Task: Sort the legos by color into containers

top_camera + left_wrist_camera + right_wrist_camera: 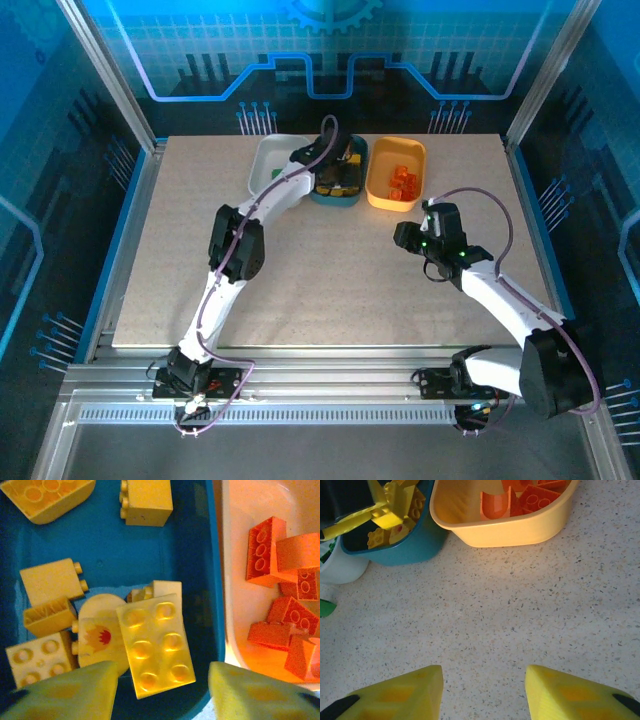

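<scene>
Speckled beige table (pixel 200 200) sits inside a blue-lit enclosure (pixel 320 60) with an aluminium frame. 3 trays stand in a row at the far edge of the table: white tray (pixel 262 160) on the left, dark teal tray (pixel 335 198) in the middle, yellow-orange tray (pixel 373 188) on the right.

Left arm reaches to the far edge. The left gripper (pixel 162 692) hangs over the dark teal tray (pixel 150 545), fingers spread. A 6-stud yellow brick (pixel 156 645) lies studs-up in the tray, its near end in the gap between the fingertips; contact cannot be confirmed. Other yellow legos (pixel 50 582) lie around it on the tray floor.

Orange-red legos (pixel 272 550) are piled in the yellow-orange tray (pixel 235 580). Green legos lie in the white tray.

Right gripper (pixel 484 690) hovers above bare table, near the yellow-orange tray (pixel 495 535), fingers spread and holding nothing.
</scene>
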Robot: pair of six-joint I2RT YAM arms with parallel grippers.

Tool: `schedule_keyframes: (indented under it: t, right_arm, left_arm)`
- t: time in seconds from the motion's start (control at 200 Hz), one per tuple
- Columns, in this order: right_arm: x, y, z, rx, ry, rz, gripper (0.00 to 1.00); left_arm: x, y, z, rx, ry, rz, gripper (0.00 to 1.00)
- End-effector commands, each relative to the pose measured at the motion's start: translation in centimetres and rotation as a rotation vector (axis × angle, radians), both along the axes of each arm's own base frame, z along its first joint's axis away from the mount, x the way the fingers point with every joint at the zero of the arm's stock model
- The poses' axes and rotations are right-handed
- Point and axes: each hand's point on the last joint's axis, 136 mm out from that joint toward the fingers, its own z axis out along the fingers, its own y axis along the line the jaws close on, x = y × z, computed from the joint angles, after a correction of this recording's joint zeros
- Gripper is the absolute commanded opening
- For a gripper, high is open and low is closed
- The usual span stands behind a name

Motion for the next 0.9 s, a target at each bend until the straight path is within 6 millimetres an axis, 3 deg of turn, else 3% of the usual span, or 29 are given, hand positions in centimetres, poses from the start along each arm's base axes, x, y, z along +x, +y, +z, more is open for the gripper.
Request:
schedule_keyframes:
  t: [0.0,0.11,0.195,0.28,0.355,0.585,0.765,0.895]
  right_arm:
    - [0.3,-0.3,0.1,0.011,-0.009,-0.016,0.51]
    - [0.4,-0.3,0.1,0.01,-0.007,-0.014,0.53]
    - [0.4,-0.2,0.0,0.01,-0.008,-0.012,0.53]
    - [0.3,-0.2,0.1,0.011,-0.008,-0.009,0.53]
    - [0.4,0.0,0.1,0.011,-0.011,-0.003,0.54]
    - [0.4,1.0,-0.2,0.008,-0.002,0.027,0.55]
    - [0.4,1.7,-0.5,-0.004,0.004,0.047,0.58]
    - [0.4,1.7,-0.4,-0.012,0.002,0.048,0.59]
  left_arm:
    - [-0.8,-2.2,3.5,-0.068,-0.029,-0.101,0.75]
    - [-1.5,-1.6,7.1,-0.081,-0.069,-0.112,0.93]
    - [-2.5,-0.7,9.6,-0.088,-0.11,-0.117,0.95]
    - [-3.8,1.3,10.4,-0.066,-0.132,-0.097,0.97]
    - [-5.2,4.1,9.6,-0.034,-0.118,-0.054,0.97]
    - [-11.1,14.4,3.9,0.097,-0.013,0.108,0.97]
    - [-13.7,18.2,-0.1,0.176,0.083,0.174,0.96]
    - [-13.9,20.0,-2.2,0.195,0.112,0.229,0.95]
